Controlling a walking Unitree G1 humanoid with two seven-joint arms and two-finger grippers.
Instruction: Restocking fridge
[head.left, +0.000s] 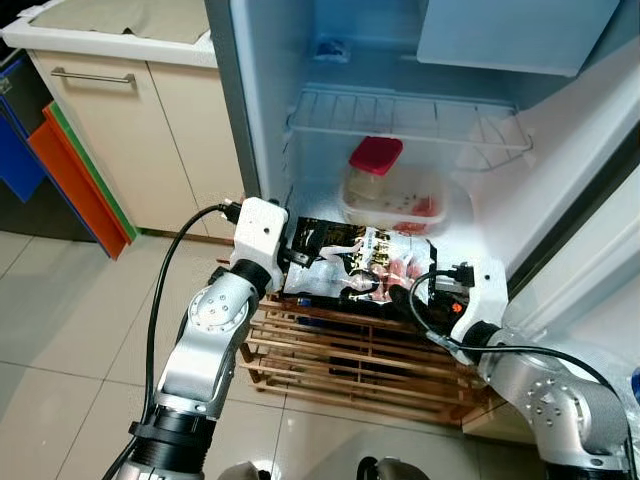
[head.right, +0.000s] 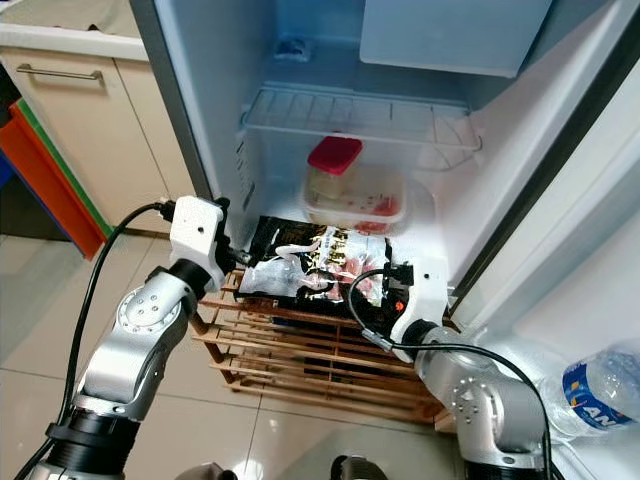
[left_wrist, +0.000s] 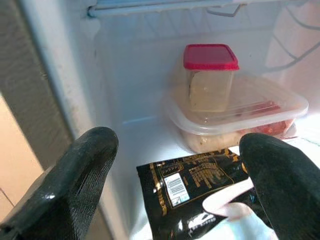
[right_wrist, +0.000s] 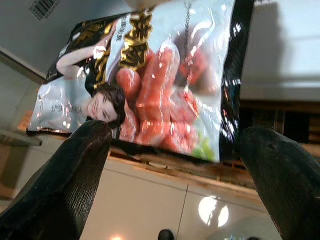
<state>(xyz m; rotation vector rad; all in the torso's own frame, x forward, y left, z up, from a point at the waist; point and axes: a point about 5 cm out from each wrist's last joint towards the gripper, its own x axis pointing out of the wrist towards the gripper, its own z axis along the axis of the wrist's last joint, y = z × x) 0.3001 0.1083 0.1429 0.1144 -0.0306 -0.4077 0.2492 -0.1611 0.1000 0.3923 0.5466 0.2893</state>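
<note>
A glossy black sausage packet (head.left: 350, 262) lies at the front edge of the open fridge's floor (head.left: 465, 225), partly hanging over a wooden rack. My left gripper (left_wrist: 180, 145) is at the packet's left end, open, its black fingers (left_wrist: 75, 180) spread wide with the packet's back corner (left_wrist: 200, 195) low between them. My right gripper (right_wrist: 177, 135) is at the packet's right end, also open, and the printed front of the packet (right_wrist: 150, 80) lies just beyond its fingertips. From the eye views I cannot tell whether either gripper touches the packet.
Behind the packet a red-lidded tub (head.left: 375, 165) stands on a flat clear container (head.left: 395, 205). A wire shelf (head.left: 400, 115) spans above them. The wooden slatted rack (head.left: 340, 355) sits on the tiled floor below. The fridge door (head.left: 590, 250) stands open on the right, holding a water bottle (head.right: 600, 395). A cabinet (head.left: 130, 130) is on the left.
</note>
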